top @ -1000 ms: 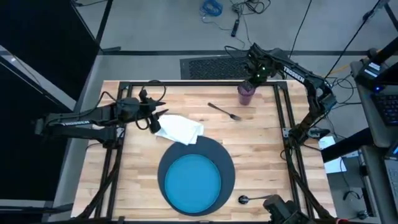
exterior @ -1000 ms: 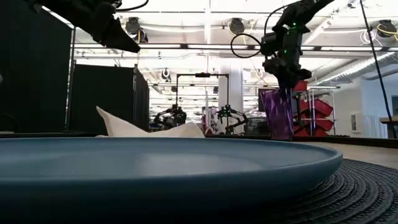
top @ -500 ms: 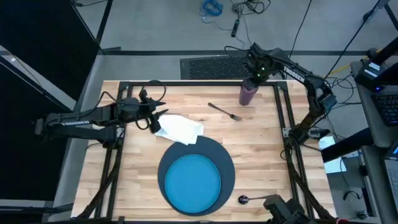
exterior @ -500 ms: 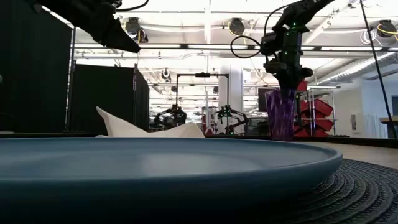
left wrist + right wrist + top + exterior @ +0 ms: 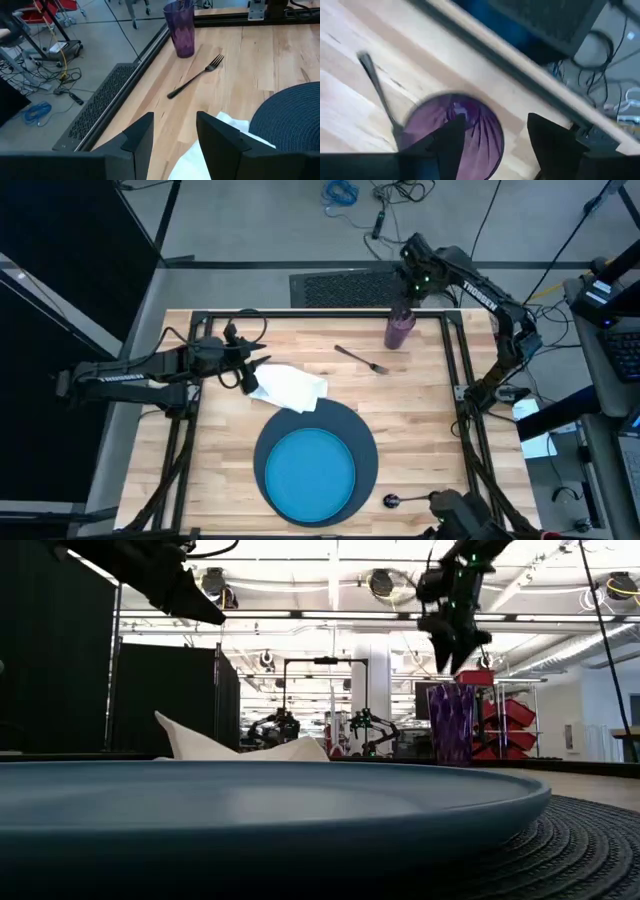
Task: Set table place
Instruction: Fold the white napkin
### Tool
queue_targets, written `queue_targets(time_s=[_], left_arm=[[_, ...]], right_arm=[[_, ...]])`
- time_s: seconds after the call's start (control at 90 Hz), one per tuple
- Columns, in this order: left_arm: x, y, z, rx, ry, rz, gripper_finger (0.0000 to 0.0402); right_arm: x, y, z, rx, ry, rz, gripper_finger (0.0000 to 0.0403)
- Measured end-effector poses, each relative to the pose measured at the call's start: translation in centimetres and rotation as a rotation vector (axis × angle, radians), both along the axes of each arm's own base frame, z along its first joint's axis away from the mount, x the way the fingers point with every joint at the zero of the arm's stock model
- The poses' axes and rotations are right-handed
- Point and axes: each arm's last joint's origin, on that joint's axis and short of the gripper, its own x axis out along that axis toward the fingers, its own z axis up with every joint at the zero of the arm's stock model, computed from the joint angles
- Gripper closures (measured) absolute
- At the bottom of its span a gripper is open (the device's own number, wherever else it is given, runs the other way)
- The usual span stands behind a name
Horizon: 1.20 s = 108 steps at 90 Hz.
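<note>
Seen from above, the right pincer [image 5: 408, 280] hangs over the far edge of the surface [image 5: 420, 410], just above the purple cup [image 5: 399, 330], which stands upright near the far right corner. The low view adds what the overhead one hides: the right pincer [image 5: 452, 645] is clear of the cup [image 5: 452, 724], with air between its tips and the rim, its fingers spread and holding nothing. The right wrist view looks down into the cup's open mouth [image 5: 462, 130] between two parted fingers [image 5: 451, 145], with the fork's handle [image 5: 377, 90] just beside it.

The fork [image 5: 361, 359] lies flat and slanted on the planks, near the cup but apart from it. The left pincer [image 5: 262, 370] sits over the left edge of the white napkin [image 5: 290, 387]; its wrist view shows the fingers [image 5: 141, 137] apart and empty, the cloth [image 5: 210, 155] below them. The napkin's corner overlaps the rim of the dark charger [image 5: 365, 435], and the blue plate [image 5: 305, 473] rests centred on it. A dark spoon-like piece [image 5: 392, 501] lies by the charger's near right edge, too small to identify surely.
</note>
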Motion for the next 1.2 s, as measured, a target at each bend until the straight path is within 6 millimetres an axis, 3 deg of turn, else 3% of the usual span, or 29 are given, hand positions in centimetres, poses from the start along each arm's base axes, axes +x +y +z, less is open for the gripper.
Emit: queue_targets(time_s=[0.189, 0.411, 0.6, 0.811, 1.022, 1.2], left_arm=[[0.0, 0.0, 0.0, 0.0, 0.001, 0.0, 0.0267], [0.0, 0.0, 0.0, 0.006, 0.004, -0.003, 0.0267], [0.0, 0.0, 0.0, 0.006, 0.004, -0.003, 0.0267], [0.0, 0.0, 0.0, 0.005, 0.003, -0.002, 0.0267], [0.0, 0.0, -0.1, -0.001, 0.008, -0.001, 0.0267], [0.0, 0.0, -0.1, 0.004, 0.012, -0.003, 0.0267]], right_arm=[[2.4, 1.9, 3.6, -0.021, -0.184, 0.118, 0.0203], [8.7, 6.6, 2.9, -0.044, -0.335, 0.44, 0.0204], [14.2, 10.7, -0.8, -0.048, -0.411, 0.597, 0.0204], [19.2, 15.3, -7.5, -0.113, -0.376, 0.886, 0.0204], [22.0, 18.0, -13.5, -0.347, -0.009, 1.138, 0.0204], [23.1, 20.3, -16.4, -0.468, 0.2, 1.244, 0.0204]])
